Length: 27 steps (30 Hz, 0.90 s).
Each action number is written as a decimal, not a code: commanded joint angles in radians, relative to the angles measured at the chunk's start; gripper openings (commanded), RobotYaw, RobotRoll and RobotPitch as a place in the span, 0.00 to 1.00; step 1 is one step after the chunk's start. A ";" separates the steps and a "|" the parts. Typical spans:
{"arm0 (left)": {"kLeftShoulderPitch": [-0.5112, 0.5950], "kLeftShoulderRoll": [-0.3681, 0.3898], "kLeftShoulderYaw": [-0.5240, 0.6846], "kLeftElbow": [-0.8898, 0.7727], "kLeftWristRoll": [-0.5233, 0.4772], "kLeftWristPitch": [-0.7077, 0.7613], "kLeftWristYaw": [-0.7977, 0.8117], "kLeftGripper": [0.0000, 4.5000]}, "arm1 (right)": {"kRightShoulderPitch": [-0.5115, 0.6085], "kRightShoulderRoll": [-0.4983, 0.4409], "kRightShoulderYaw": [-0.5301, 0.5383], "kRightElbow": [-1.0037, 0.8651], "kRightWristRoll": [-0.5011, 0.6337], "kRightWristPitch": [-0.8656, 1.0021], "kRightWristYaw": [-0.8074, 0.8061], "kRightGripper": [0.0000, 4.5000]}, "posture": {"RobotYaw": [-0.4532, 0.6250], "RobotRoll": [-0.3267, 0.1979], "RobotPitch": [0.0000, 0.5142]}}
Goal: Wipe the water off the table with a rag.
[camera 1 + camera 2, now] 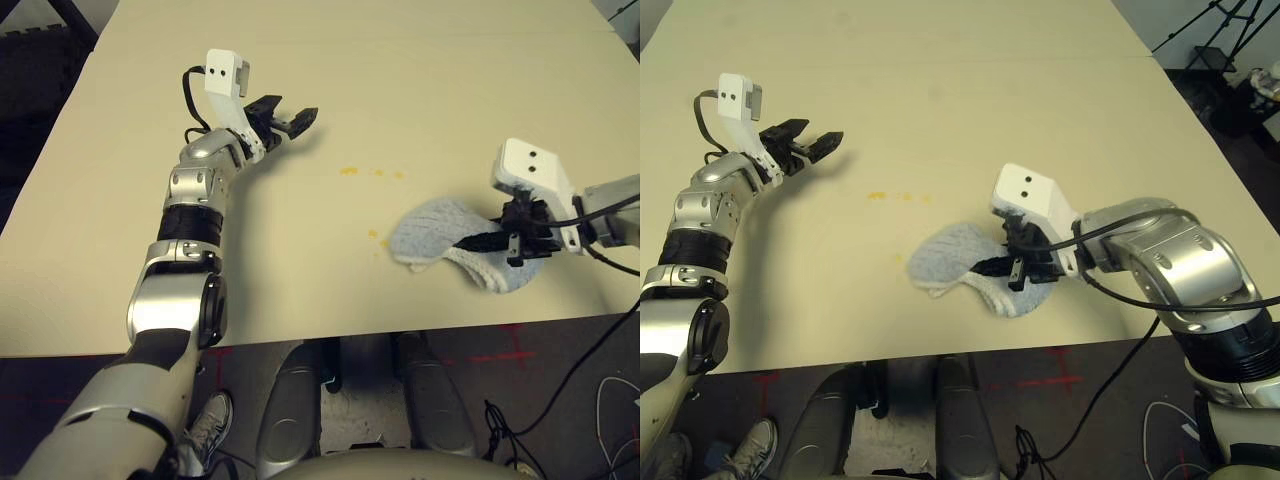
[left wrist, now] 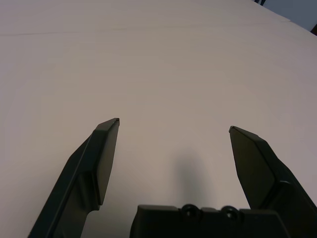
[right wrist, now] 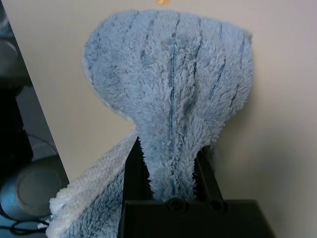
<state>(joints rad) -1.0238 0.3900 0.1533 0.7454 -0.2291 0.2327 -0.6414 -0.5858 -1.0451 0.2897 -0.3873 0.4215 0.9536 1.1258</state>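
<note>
I see the table (image 1: 420,90) filling most of the frame. The rag (image 1: 950,258) lies lower centre, pinched by my right pincer (image 1: 1012,268). My left pincer (image 1: 288,116) hangs spread, upper left. The water (image 1: 349,171) dots the centre.

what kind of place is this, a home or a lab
Most likely a lab or test room, not a home. The pale table is bare apart from the rag and the water. Loose cables trail over a dark floor with red tape marks, and a tripod stands beyond the table.
</note>
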 commanded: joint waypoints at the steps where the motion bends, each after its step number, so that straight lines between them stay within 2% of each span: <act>1: 0.003 -0.004 -0.004 -0.003 0.001 0.009 0.002 1.00 | 0.046 -0.037 0.077 0.037 -0.105 -0.120 0.028 0.04 | 0.36 0.62 0.64; 6: 0.007 -0.008 -0.001 -0.005 -0.002 0.008 0.008 1.00 | 0.038 0.006 0.101 0.074 -0.160 -0.171 0.019 0.04 | 0.36 0.62 0.65; 16: 0.014 -0.018 0.001 0.002 -0.002 0.005 0.016 1.00 | -0.132 0.202 0.120 0.186 -0.229 -0.149 -0.014 0.04 | 0.35 0.62 0.66; 27: 0.022 -0.007 0.008 0.000 -0.003 0.006 0.027 1.00 | -0.194 0.338 0.152 0.233 -0.275 -0.161 -0.012 0.04 | 0.36 0.62 0.66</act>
<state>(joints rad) -1.0225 0.3779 0.1562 0.7449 -0.2303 0.2341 -0.6159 -0.7883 -0.7280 0.3985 -0.1564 0.1546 0.7976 1.1220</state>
